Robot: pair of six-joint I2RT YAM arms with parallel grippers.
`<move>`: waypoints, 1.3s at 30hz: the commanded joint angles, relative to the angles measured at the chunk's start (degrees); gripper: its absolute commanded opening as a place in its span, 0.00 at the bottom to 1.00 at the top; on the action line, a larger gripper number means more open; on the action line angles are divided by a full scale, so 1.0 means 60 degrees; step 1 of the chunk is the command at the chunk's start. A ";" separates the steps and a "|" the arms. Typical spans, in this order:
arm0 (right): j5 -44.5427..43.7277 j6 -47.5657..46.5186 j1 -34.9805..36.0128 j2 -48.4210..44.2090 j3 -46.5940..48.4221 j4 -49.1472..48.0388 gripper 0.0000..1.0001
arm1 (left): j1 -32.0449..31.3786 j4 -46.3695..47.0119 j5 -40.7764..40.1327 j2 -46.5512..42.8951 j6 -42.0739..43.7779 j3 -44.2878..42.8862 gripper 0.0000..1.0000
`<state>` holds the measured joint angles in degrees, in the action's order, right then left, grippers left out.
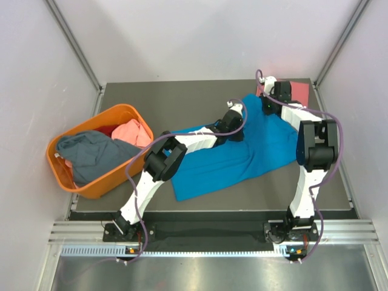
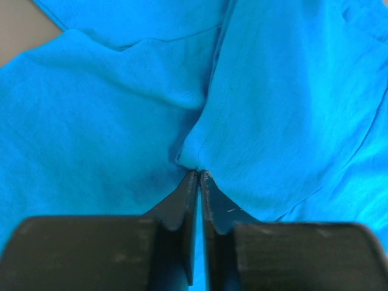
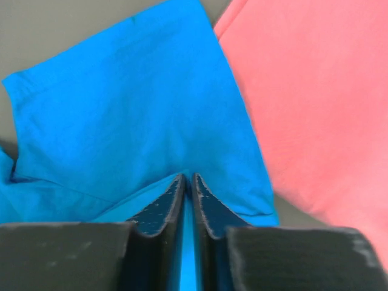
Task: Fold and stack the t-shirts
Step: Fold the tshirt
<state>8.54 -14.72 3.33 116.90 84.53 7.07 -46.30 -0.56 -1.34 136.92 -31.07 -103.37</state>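
A bright blue t-shirt (image 1: pixel 242 154) lies spread and rumpled across the middle of the table. My left gripper (image 1: pixel 233 115) is shut on a pinch of its cloth (image 2: pixel 194 159) near the middle of the table. My right gripper (image 1: pixel 267 96) is shut on another fold of the same blue shirt (image 3: pixel 151 133) at its far right part. A folded salmon-pink t-shirt (image 1: pixel 298 92) lies at the far right corner, right beside the right gripper; it shows in the right wrist view (image 3: pixel 315 103). A grey-blue t-shirt (image 1: pixel 91 154) and a salmon-pink one (image 1: pixel 133 132) lie in the basket.
An orange plastic basket (image 1: pixel 100 185) stands at the table's left edge, holding several crumpled shirts, one of them dark red (image 1: pixel 108 130). White walls with metal posts close in the table on three sides. The arm bases sit at the near edge.
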 commanded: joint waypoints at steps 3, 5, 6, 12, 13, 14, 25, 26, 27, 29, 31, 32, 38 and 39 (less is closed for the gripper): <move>-0.1344 0.1644 0.0045 -0.0016 0.1524 0.1600 0.27 | 0.0012 -0.0695 -0.0199 -0.0964 0.0037 -0.0043 0.25; -0.2034 0.2971 0.0001 -0.0293 0.2024 0.2871 0.33 | -0.0002 -0.1004 -0.0390 -0.1505 0.0124 0.0060 0.29; -0.2516 0.3474 -0.0115 -0.0439 0.2068 0.3256 0.36 | -0.0002 -0.1397 -0.0652 -0.1724 0.0154 0.0220 0.31; -0.2739 0.6377 -0.1168 -0.2064 0.0388 0.5003 0.38 | -0.0017 -0.2762 -0.1459 -0.3672 0.0534 0.1609 0.34; -0.2886 0.6655 -0.1359 -0.2603 -0.0443 0.5032 0.38 | -0.0003 -0.3286 -0.1446 -0.4255 0.0564 0.1845 0.34; -0.3003 0.7223 -0.1564 -0.2841 -0.0857 0.5076 0.38 | 0.0012 -0.3537 -0.1402 -0.4551 0.0593 0.2399 0.34; -0.3342 0.7669 -0.3382 -0.4323 -0.4053 0.3833 0.38 | 0.0042 -0.6146 -0.0582 -0.7774 0.0199 0.5626 0.37; -0.3356 0.7610 -0.3470 -0.4294 -0.4098 0.3788 0.37 | 0.0027 -0.6553 -0.0741 -0.7893 0.0067 0.5787 0.38; -0.3356 0.7494 -0.3601 -0.4250 -0.4113 0.3729 0.38 | 0.0041 -0.6717 -0.0801 -0.8082 -0.0079 0.5861 0.38; -0.3400 0.7171 -0.3704 -0.4191 -0.4084 0.3670 0.37 | 0.0071 -0.6937 -0.0845 -0.8288 -0.0386 0.6123 0.39; -0.3444 0.6937 -0.3836 -0.4234 -0.4098 0.3612 0.37 | 0.0071 -0.6953 -0.0802 -0.8522 -0.0650 0.6373 0.40; -0.3415 0.6863 -0.3924 -0.4264 -0.4098 0.3568 0.38 | 0.0085 -0.6953 -0.0787 -0.8567 -0.0710 0.6592 0.40; -0.3547 0.6380 -0.4305 -0.4425 -0.4303 0.3231 0.38 | 0.0115 -0.7056 -0.0977 -0.8626 -0.1062 0.7281 0.41; -0.3489 0.6350 -0.4320 -0.4425 -0.4405 0.3144 0.38 | 0.0144 -0.7056 -0.0992 -0.8641 -0.1062 0.7340 0.41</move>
<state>-11.27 25.50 -21.28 93.21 59.16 28.62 -45.89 -41.45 -5.93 86.67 -35.66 -60.80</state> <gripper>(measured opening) 0.381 0.405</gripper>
